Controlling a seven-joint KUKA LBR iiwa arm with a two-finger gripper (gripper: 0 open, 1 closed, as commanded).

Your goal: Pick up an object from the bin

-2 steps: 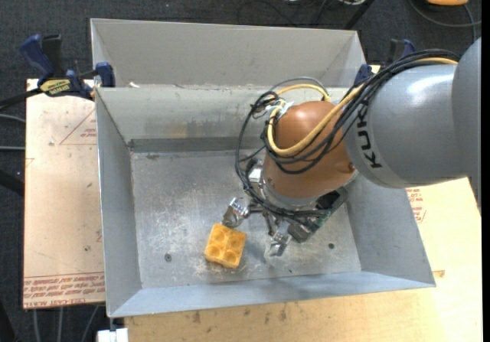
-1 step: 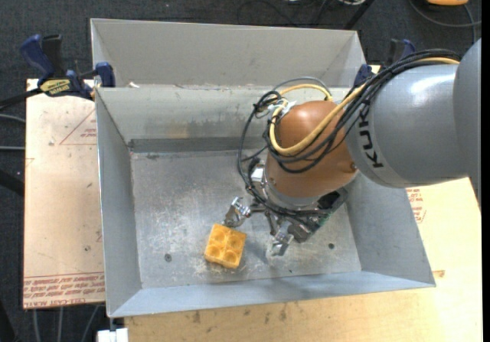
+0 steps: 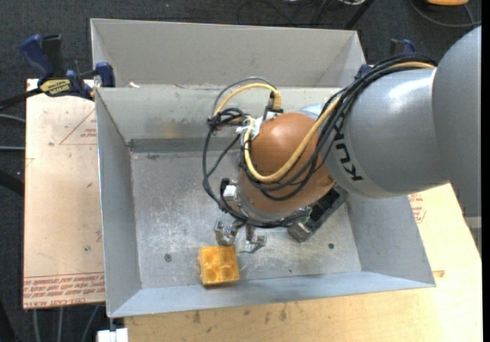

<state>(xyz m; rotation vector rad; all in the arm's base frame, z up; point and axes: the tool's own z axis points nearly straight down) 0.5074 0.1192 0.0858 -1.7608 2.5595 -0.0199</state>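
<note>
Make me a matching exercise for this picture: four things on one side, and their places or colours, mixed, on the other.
1 yellow block
2 gripper
3 orange cover
4 bin

A grey metal
B on the robot's wrist
C on the floor by the near wall
D right beside the block

Pairs: 1-C, 2-D, 3-B, 4-A

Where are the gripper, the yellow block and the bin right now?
gripper (image 3: pixel 239 239), camera view, midway between its fingertips.
yellow block (image 3: pixel 218 265), camera view, middle of its dimpled top face.
bin (image 3: pixel 115 203), camera view, bare wall on the view's left.
</note>
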